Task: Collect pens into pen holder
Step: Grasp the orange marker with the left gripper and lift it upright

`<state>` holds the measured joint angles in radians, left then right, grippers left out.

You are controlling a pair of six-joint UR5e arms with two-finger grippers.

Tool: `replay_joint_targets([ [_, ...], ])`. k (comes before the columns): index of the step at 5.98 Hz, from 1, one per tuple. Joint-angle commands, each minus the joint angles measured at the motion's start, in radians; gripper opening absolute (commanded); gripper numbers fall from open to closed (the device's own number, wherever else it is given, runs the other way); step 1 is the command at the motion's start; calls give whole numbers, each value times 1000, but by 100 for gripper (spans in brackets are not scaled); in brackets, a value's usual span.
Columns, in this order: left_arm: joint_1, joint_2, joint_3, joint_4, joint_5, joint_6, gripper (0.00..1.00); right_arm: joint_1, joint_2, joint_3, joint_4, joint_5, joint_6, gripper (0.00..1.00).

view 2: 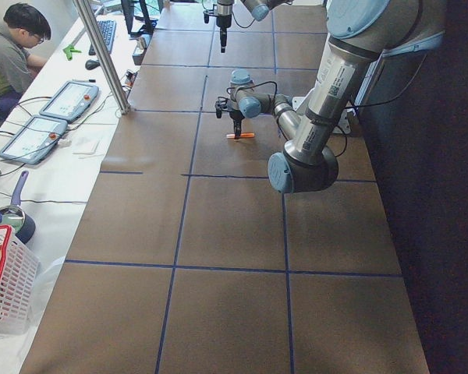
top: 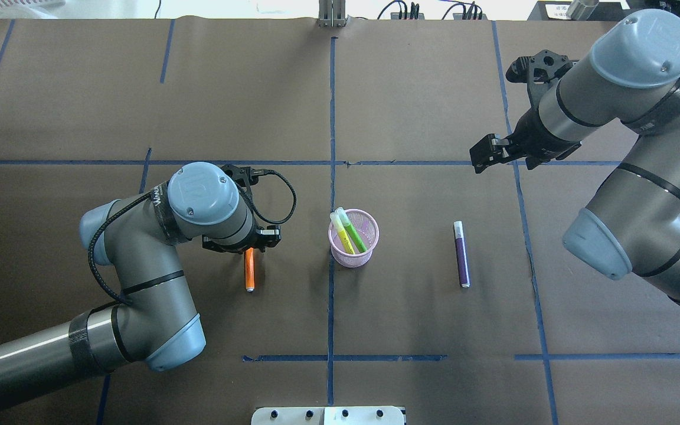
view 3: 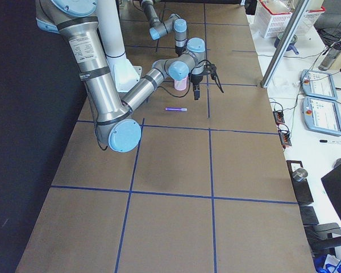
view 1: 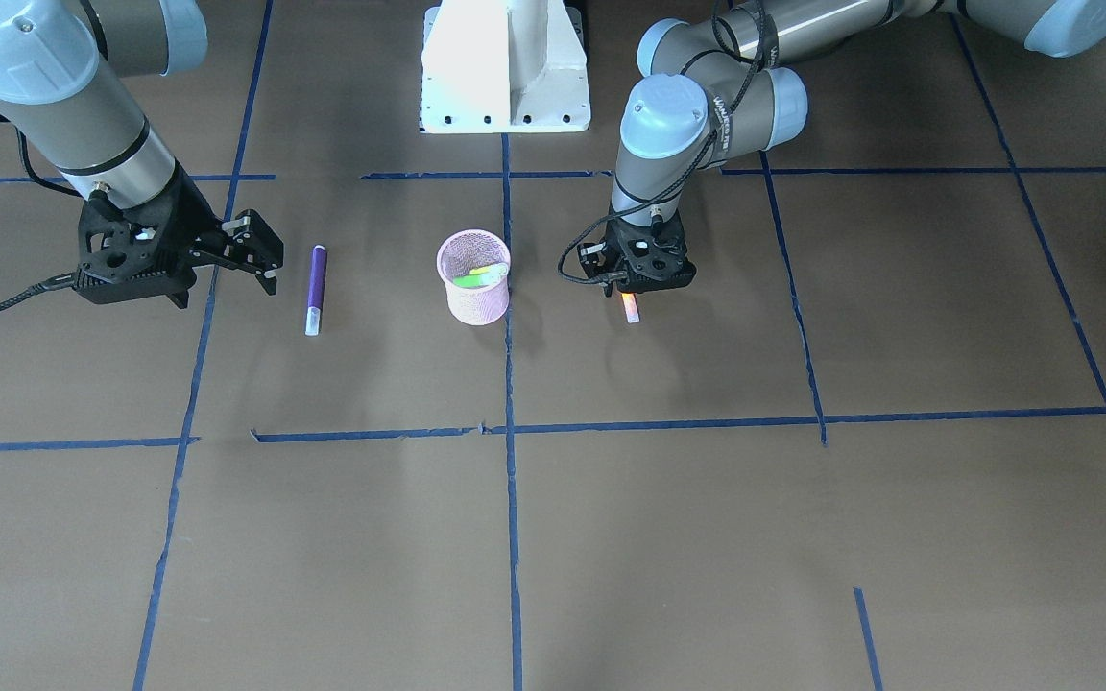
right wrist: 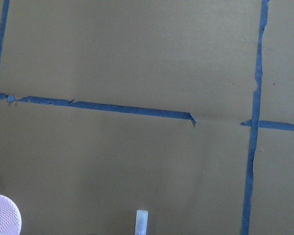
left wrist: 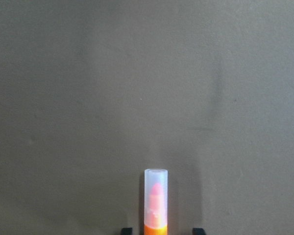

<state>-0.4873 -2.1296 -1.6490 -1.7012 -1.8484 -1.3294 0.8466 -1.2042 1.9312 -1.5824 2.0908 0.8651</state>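
Observation:
The pink mesh pen holder [top: 353, 258] [view 1: 476, 305] stands mid-table with a green pen [top: 356, 238] and a yellow one [top: 343, 235] leaning inside. An orange pen [top: 249, 273] [view 1: 630, 309] lies flat to its left in the overhead view. My left gripper [top: 249, 251] [left wrist: 161, 230] is down over it, open, with a fingertip on each side of the pen's body and a gap to each. A purple pen [top: 461, 255] [view 1: 316, 286] lies on the other side of the holder. My right gripper [top: 486, 156] [view 1: 260, 251] hangs open and empty, beyond the purple pen.
Blue tape lines [top: 332, 141] divide the brown table cover. The white robot base [view 1: 505, 72] sits at the robot's edge. In the side views a person [view 2: 6, 48] sits at a bench with tablets, and a white basket [view 3: 275, 12] stands beside the table.

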Motion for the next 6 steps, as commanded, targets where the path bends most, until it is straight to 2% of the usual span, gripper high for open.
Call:
replay_joint_targets([
  [1, 1, 0, 3, 0, 0, 6, 48, 0, 0, 0, 2, 0, 0, 100],
  [4, 1, 7, 5, 0, 0, 10, 46, 0, 0, 2, 4, 0, 0, 100],
  [6, 1, 8, 5, 0, 0, 10, 24, 2, -2, 0, 5, 0, 2, 100],
])
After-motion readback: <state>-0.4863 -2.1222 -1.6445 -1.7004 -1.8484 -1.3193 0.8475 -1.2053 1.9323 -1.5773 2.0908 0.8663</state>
